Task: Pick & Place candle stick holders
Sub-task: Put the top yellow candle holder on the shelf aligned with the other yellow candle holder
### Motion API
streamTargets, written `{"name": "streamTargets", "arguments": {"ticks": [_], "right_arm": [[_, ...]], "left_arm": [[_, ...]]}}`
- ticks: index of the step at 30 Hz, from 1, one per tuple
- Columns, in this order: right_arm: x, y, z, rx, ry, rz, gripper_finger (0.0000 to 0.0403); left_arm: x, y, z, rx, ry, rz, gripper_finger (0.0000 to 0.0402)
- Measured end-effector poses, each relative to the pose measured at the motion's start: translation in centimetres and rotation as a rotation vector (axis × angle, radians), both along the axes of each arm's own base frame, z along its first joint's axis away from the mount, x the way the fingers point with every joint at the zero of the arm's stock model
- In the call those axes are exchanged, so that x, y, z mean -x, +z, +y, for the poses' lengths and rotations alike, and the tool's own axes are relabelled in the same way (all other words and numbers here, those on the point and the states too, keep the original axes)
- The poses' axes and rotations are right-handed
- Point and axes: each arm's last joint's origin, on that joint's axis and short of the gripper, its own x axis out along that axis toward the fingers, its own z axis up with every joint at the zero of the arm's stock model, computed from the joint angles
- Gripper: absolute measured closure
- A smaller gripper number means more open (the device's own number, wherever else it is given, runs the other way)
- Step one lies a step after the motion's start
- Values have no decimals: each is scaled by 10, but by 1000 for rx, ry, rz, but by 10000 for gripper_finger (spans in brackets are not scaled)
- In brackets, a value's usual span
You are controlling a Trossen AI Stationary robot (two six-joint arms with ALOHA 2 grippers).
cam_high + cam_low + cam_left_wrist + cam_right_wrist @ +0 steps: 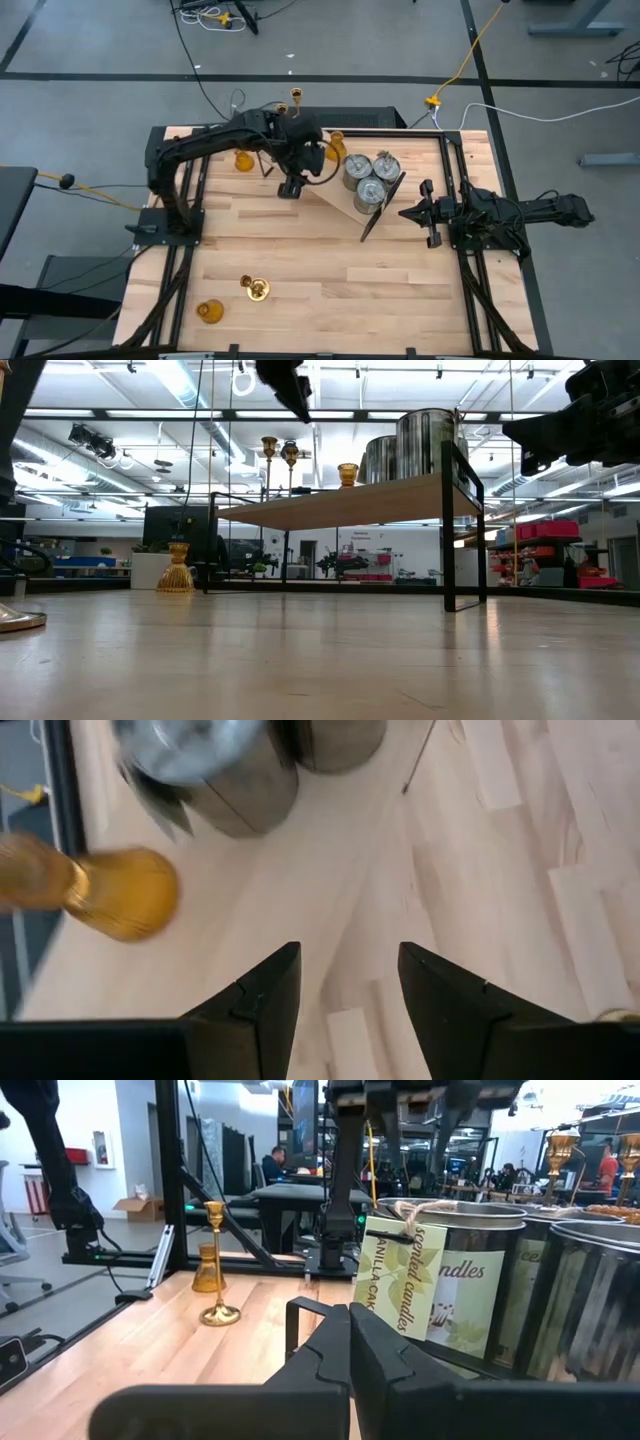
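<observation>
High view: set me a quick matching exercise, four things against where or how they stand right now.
Things:
1. silver cylinders
2. left gripper
3. right gripper
4. nearest brass stick

States:
a. jaws shut
b. on the raised shelf
c. down on the tabletop
d. jaws open, nothing between them

Pairs: 1-b, 2-d, 3-a, 4-c

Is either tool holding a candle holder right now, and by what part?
Nothing is held. The left tool hangs open and empty above the raised shelf; the right tool is shut on nothing.
</observation>
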Motion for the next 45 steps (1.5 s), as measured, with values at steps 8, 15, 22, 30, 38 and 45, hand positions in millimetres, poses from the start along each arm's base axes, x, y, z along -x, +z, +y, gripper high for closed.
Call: {"name": "streamTargets", "arguments": {"ticks": [8,15,22,30,38,45], "right_arm": [[0,0,0,0,0,1,400],[0,0,0,0,0,1,400],[0,0,0,0,0,2,400],[0,0,0,0,-1,2,400],[0,0,0,0,-1,2,400],[0,0,0,0,-1,2,400]], "left_arm": [[31,-21,-22,52,67,-59,225],[69,-32,-40,78,138,-66,225],[104,-36,-49,116,158,-105,225],[124,-26,-74,133,52,-135,225],[134,-21,-100,141,-94,-148,225],[138,-24,-97,72,41,-94,225]]}}
